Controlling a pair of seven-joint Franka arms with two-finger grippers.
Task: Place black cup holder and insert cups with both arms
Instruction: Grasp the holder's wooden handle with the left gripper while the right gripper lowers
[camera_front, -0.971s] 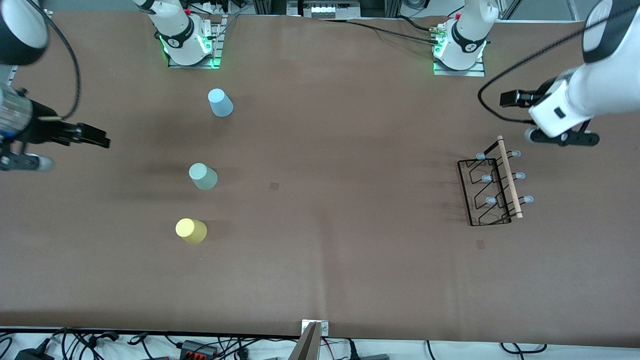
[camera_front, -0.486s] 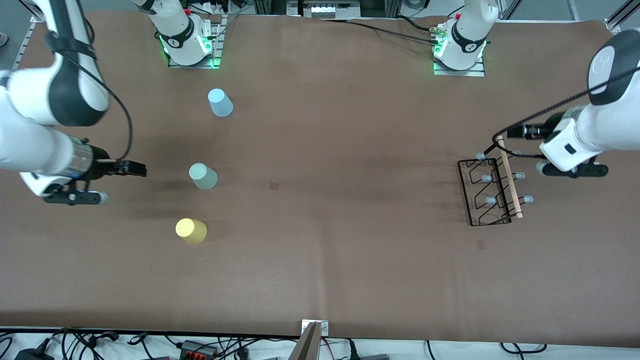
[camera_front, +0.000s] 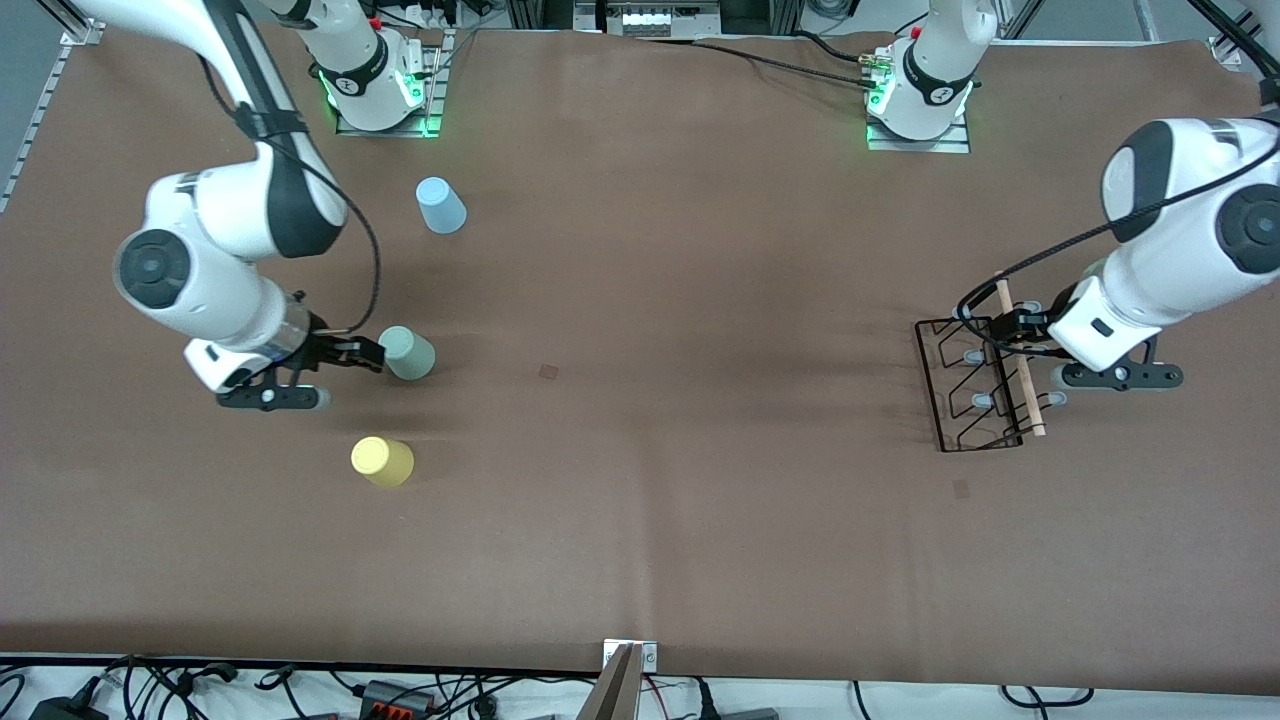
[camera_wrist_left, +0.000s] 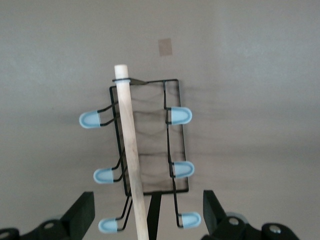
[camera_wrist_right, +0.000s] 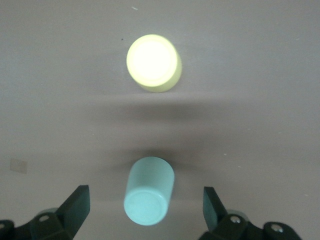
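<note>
The black cup holder (camera_front: 968, 400) stands at the left arm's end of the table, its wooden rod handle (camera_wrist_left: 131, 155) on top. My left gripper (camera_wrist_left: 149, 215) hangs open just over it, its fingers on either side of the rod (camera_front: 1020, 375) without touching it. In the front view the left gripper (camera_front: 1012, 330) is over the holder's end nearest the bases. The mint cup (camera_front: 406, 353) stands toward the right arm's end. My right gripper (camera_front: 365, 354) is open near it, and the mint cup (camera_wrist_right: 148, 197) lies below and just ahead of its spread fingers (camera_wrist_right: 77, 205), not touched. The yellow cup (camera_front: 382, 461) is nearer the front camera, the blue cup (camera_front: 440, 205) nearer the bases.
Two white arm bases with green lights (camera_front: 380, 95) (camera_front: 920, 100) stand along the table's edge farthest from the front camera. Cables (camera_front: 400, 690) lie along the edge nearest it. Small tape marks (camera_front: 549, 371) (camera_front: 961, 488) are on the brown table top.
Both arms have swung in and come down. The right gripper has neared the mint cup. The left gripper has arrived over the holder's rod. Cups and holder have not moved.
</note>
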